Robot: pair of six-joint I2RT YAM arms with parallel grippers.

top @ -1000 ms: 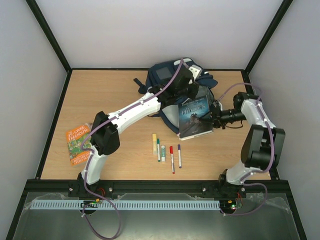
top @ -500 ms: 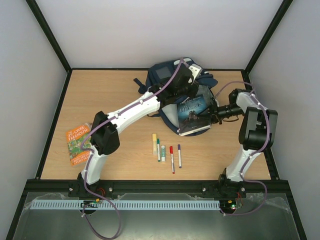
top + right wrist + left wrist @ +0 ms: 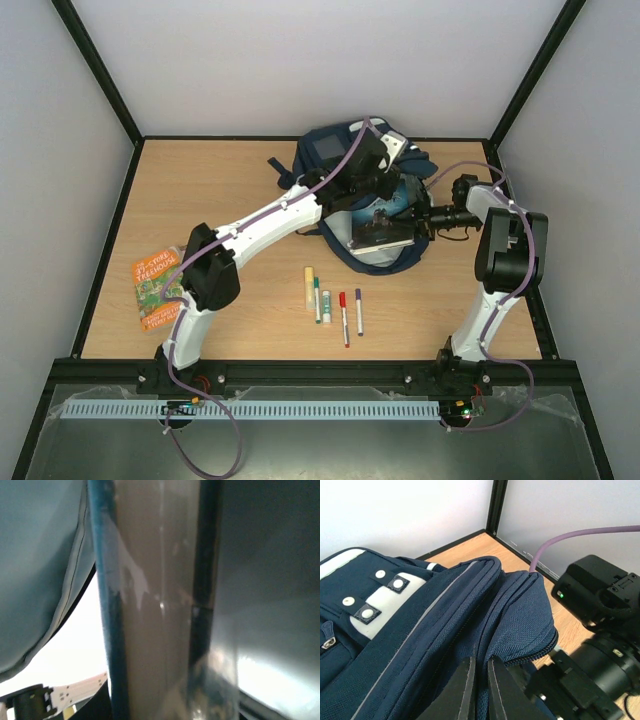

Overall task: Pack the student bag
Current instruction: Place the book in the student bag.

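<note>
At far centre, left claw (image 3: pixel 481 663) pinching woven navy student bag (image 3: pixel 415 630), right claw (image 3: pixel 427 218) clamping flat book (image 3: pixel 383 238).

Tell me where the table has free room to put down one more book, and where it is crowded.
Widest bare patch: far-left on the table, between the orange book and the student bag. A smaller one: between the pens and the right arm's base. Crowded: at the bag, where the left pincer, the right pincer and the dark book meet.
</note>
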